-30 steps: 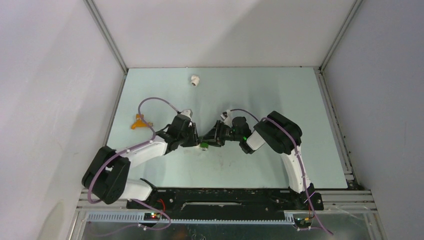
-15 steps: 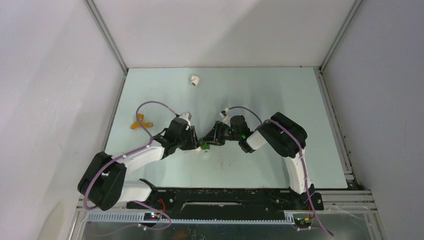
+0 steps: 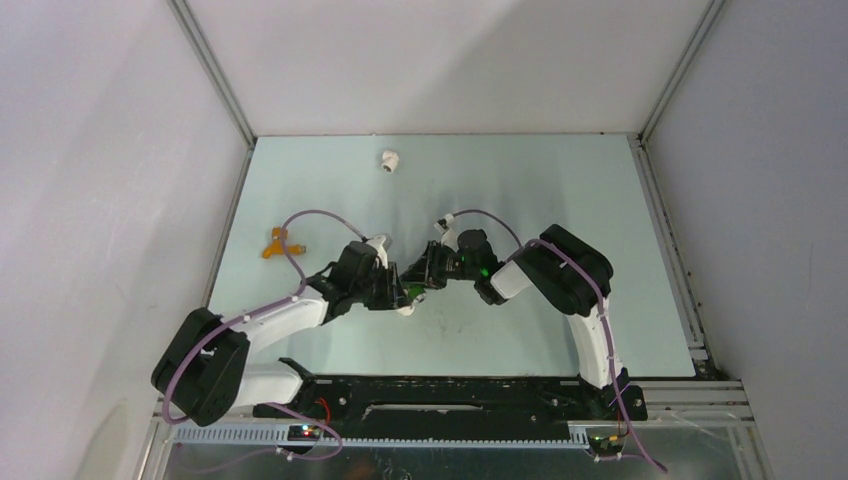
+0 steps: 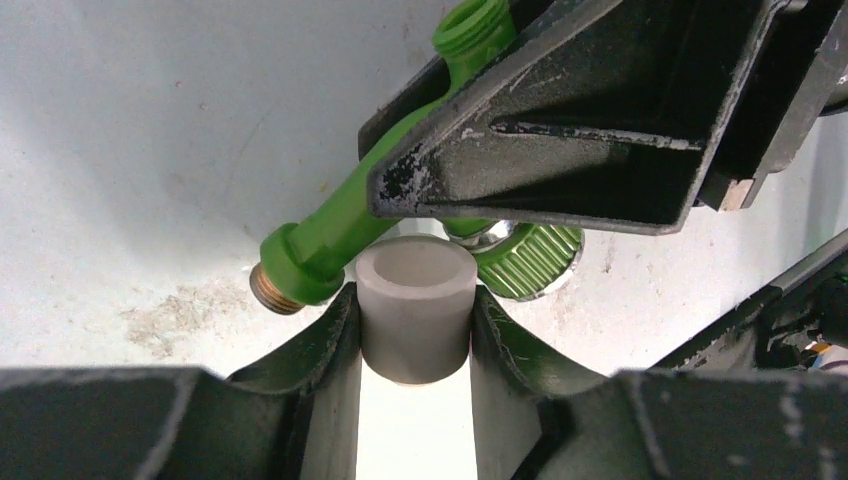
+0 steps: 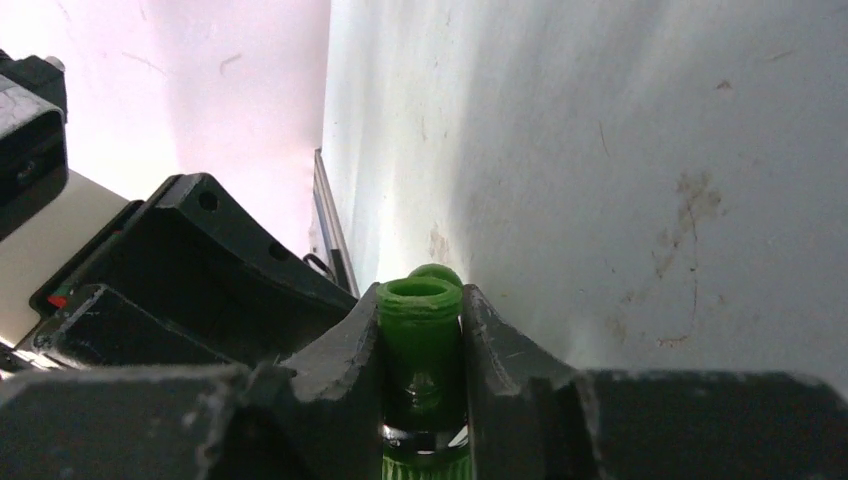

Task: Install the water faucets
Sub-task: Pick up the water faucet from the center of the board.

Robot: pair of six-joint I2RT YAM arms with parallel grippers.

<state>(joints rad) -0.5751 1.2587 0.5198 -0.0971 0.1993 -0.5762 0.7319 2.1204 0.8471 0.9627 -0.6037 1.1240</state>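
While its jaws sit narrow, right gripper (image 5: 420,305) clamps green faucet (image 4: 335,220).

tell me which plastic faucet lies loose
The orange plastic faucet, alone near the table's left edge; the green plastic faucet sits in the right gripper.

The right gripper (image 4: 395,150) hides the middle of the green faucet (image 4: 330,235).

Pale green table (image 3: 560,180), plain white walls (image 3: 440,60)
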